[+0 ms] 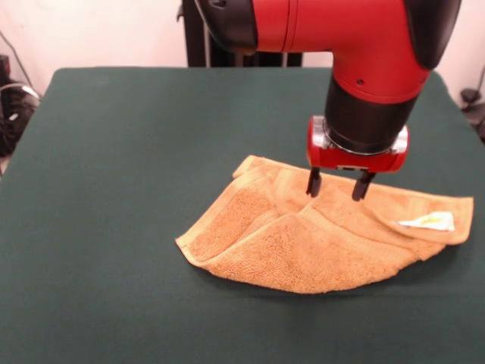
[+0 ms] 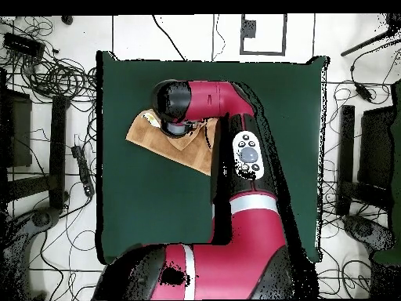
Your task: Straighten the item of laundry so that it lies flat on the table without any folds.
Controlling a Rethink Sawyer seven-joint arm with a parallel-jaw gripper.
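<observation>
Claw [image 1: 339,186] open, fingertips down on rumpled orange towel [image 1: 303,246], green table [image 1: 114,189]

Arm [image 1: 379,45] has glossy red shells with black joint caps and a black cylindrical wrist section above a red band edged with silver metal. End effector [image 1: 339,184] is two short black fingers [image 1: 314,183] hanging under the red band, with a clear gap between them. From overhead the arm [image 2: 235,196] shows a wide red body, a grey-white band across the lower link, and a pale oval control pad [image 2: 249,154] with dark buttons and a round blue-grey dial.
</observation>
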